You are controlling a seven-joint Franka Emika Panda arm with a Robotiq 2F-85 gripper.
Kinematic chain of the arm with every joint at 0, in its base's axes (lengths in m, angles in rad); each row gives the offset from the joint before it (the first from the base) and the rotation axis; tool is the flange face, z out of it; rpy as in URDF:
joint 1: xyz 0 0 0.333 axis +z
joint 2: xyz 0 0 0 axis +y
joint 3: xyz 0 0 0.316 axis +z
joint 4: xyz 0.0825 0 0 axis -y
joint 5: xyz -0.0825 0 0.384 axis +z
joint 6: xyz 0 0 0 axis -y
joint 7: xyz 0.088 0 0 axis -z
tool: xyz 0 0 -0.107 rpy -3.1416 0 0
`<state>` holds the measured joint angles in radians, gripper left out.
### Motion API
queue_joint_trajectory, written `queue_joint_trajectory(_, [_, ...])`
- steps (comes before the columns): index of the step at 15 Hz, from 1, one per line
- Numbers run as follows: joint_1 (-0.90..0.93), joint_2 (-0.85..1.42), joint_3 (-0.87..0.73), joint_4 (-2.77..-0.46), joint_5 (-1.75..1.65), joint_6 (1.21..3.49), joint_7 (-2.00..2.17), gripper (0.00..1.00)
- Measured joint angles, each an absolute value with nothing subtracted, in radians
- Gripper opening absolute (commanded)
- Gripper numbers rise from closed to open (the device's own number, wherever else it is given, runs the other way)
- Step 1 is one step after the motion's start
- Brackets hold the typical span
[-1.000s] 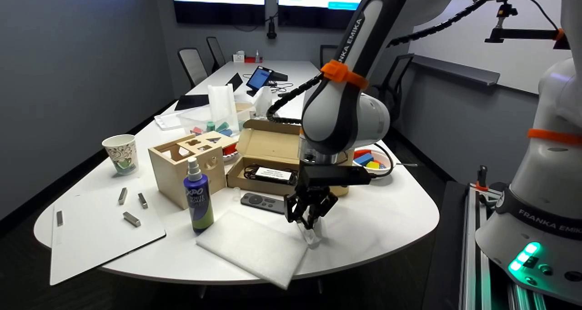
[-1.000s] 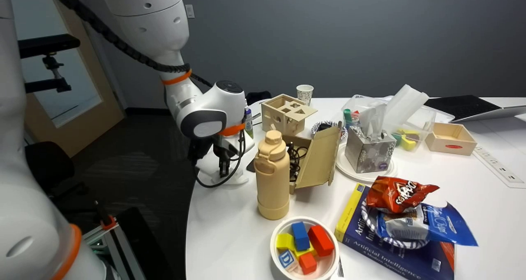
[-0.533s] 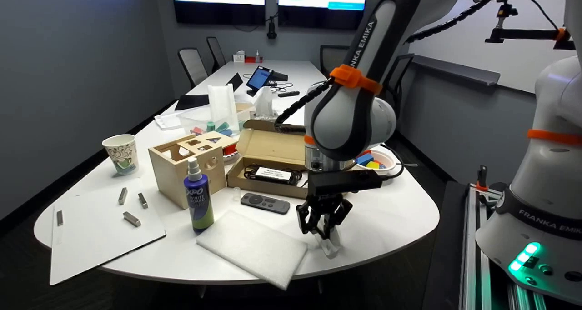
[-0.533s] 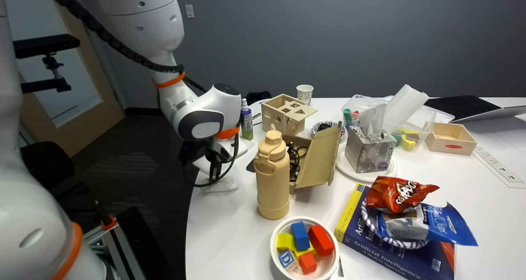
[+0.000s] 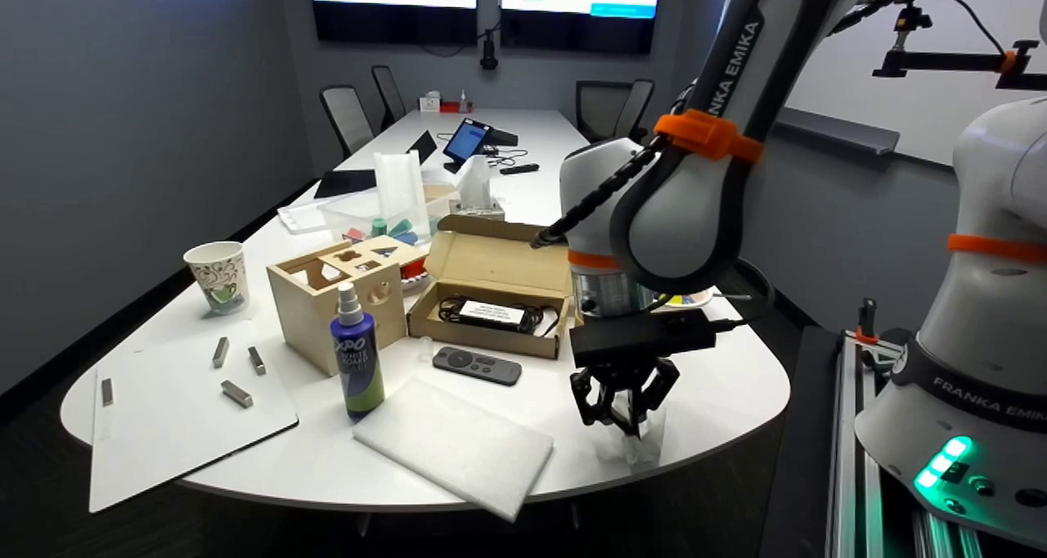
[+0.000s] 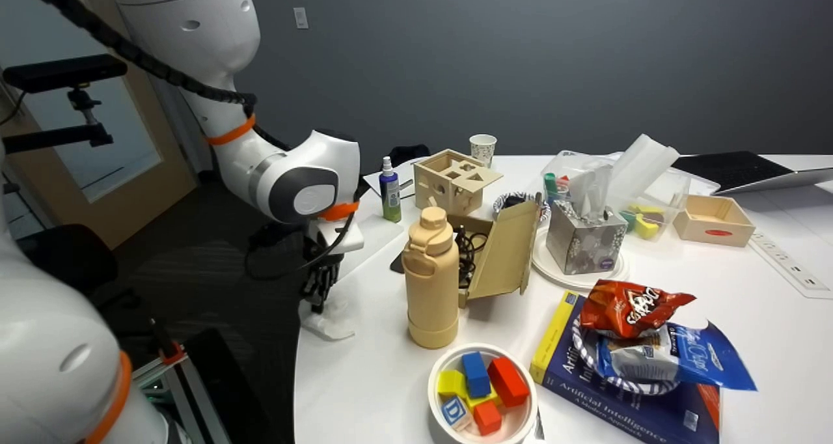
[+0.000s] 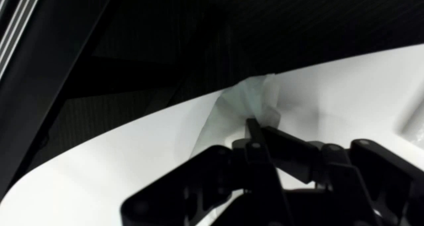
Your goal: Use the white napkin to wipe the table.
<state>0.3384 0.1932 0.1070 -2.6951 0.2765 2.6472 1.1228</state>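
Napkin [image 6: 330, 325], tight in the hand [image 5: 631, 427], now nearer the table [image 5: 728, 407] edge, dark floor beyond.

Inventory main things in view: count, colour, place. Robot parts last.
table: 1, white, centre
napkin: 1, white, table edge
sheet: 1, white, table edge
sprayer: 1, purple, beside sheet
remote: 1, grey, near sheet
board: 1, white, near sprayer
cup: 1, white, near board
shape sorter: 1, tan, near sprayer
carton: 1, brown, near remote
thermos: 1, beige, beside carton
bowl: 1, white, near thermos
blocks: 6+, mixed, in bowl
book: 1, blue, near bowl
snack bags: 2, red/blue, above book
tissue box: 1, grey, on plate
screens: 2, black-white, wall
arm: 1, white, over table
gripper: 1, black, closed on napkin
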Motion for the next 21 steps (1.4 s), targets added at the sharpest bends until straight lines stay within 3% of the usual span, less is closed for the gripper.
queue_joint_trajectory(10, [0.256, 0.140, 0.009, -2.746, 0.013, 2.641, 1.460, 0.01])
queue_joint_trajectory(12, [0.236, 0.140, -0.004, -2.746, -0.014, 2.634, 1.492, 0.32])
queue_joint_trajectory(21, [0.196, 0.124, 0.013, -2.742, -0.016, 2.678, 1.454, 1.00])
